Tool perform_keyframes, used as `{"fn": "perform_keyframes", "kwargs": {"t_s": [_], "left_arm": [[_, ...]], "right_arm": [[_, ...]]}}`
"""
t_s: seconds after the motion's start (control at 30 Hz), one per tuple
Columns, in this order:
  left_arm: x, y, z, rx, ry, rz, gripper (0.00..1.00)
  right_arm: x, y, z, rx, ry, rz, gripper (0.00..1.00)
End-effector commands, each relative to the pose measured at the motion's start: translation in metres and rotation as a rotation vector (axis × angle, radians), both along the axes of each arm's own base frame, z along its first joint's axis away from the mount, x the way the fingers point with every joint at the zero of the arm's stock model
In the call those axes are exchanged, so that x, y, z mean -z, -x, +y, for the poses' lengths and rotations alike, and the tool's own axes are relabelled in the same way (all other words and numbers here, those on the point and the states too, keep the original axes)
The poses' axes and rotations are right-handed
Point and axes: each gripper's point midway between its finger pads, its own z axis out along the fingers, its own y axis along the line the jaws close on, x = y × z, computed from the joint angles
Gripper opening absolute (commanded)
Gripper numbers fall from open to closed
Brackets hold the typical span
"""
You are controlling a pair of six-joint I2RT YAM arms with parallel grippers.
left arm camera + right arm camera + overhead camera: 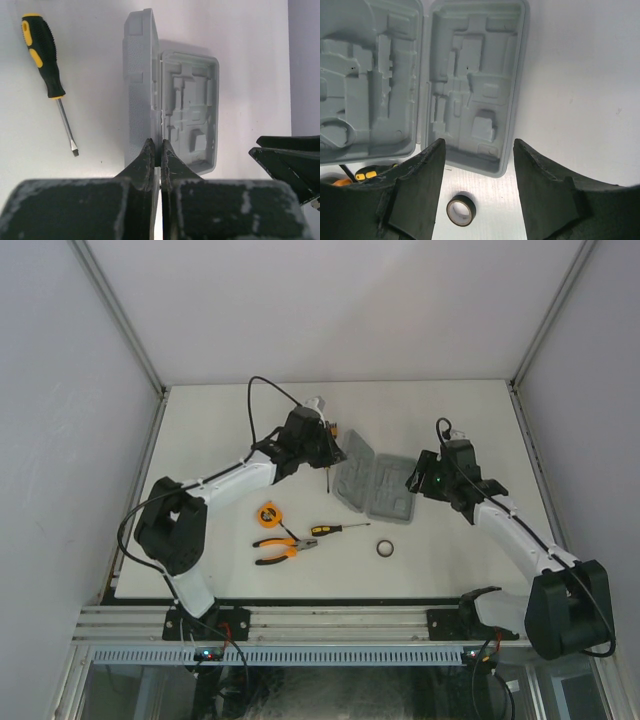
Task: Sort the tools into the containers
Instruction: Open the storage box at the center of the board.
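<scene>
Fingers first: the left fingers (147, 165) are closed tight, tips against the raised free edge of the grey tool case's lid. I cannot tell whether they pinch any plastic. The right fingers (420, 180) stand wide with nothing between them, over the other side of the case.

The case lies open mid-counter (450, 420). One half is flat and the other looks raised at the hinge. Every moulded recess in view is empty.

I judge the case light, stiff-walled and smooth outside, so it is likely to slide. Hold it by a rim.

All tools lie outside it:
- one screwdriver (42, 55), just beside the case
- second screwdriver (338, 529)
- pliers (285, 548)
- tape measure (267, 514)
- black ring (459, 211)

Take the screwdrivers by the ribbed handles, which are rigid and grippy. The ring is small and low, so pinch across its wall.
</scene>
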Motion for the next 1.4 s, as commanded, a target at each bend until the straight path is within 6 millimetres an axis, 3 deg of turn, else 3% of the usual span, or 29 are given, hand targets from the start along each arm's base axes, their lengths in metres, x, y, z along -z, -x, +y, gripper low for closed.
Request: {"fn": "perform_keyframes", "kwargs": {"t_s": [0.0,0.2,0.43,0.67,1.07,1.37], "left_arm": [[0.009,-0.013,0.012,-0.113,0.058,0.025,0.00],[0.027,-0.014,0.024,-0.224,0.153,0.076,0.00],[0.044,-0.007,0.009,-0.199,0.184,0.111,0.01],[0.060,0.001,0.012,-0.185,0.146,0.129,0.14],[0.047,0.003,0.035,-0.190,0.030,0.060,0.36],[0.015,0.005,0.051,-0.186,-0.026,-0.027,0.45]], "right_arm": [[0.001,-0.004,0.006,-0.004,-0.025,-0.022,0.56],[0.004,-0.003,0.011,-0.015,-0.041,-0.013,0.55],[0.009,-0.001,0.012,-0.015,-0.035,-0.004,0.55],[0.010,-0.003,0.014,-0.020,-0.040,-0.004,0.55],[0.013,-0.003,0.017,-0.026,-0.039,0.002,0.55],[0.005,-0.004,0.014,-0.003,-0.032,-0.027,0.65]]}}
